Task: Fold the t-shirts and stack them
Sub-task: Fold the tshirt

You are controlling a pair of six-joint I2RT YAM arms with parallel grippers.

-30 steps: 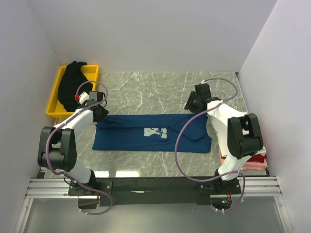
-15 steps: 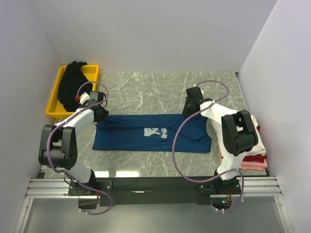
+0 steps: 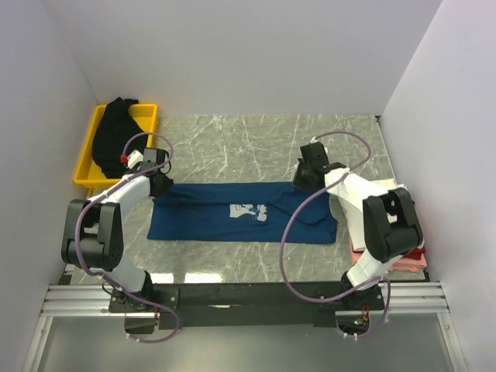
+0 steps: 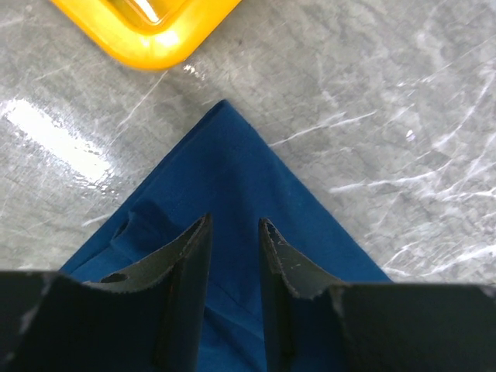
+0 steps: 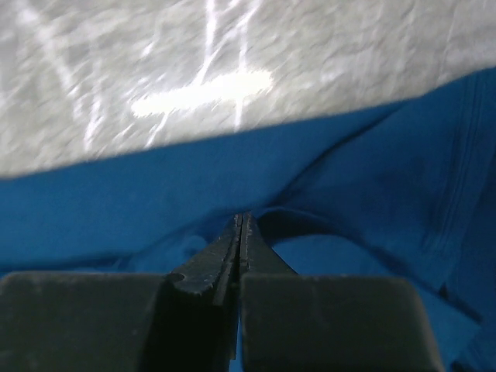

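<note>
A dark blue t-shirt (image 3: 232, 211) with a pale print lies flat on the marble table, folded into a long band. My left gripper (image 3: 160, 182) hovers at its far left corner, open, its fingers (image 4: 190, 248) standing apart over the blue cloth (image 4: 232, 170). My right gripper (image 3: 301, 182) is at the shirt's far right edge, shut, with a pucker of blue fabric (image 5: 116, 201) bunched at its tips (image 5: 242, 221). A black t-shirt (image 3: 112, 139) is heaped in the yellow tray. Folded pink and red t-shirts (image 3: 404, 260) sit stacked at the right, partly hidden by the right arm.
The yellow tray (image 3: 85, 167) stands at the far left corner, its rim (image 4: 147, 31) close to my left gripper. White walls close in the table on the left, back and right. Purple cables loop off both arms.
My right gripper has come down onto the shirt's far right edge and gone from open to shut on the cloth. The left gripper has stayed in place.
</note>
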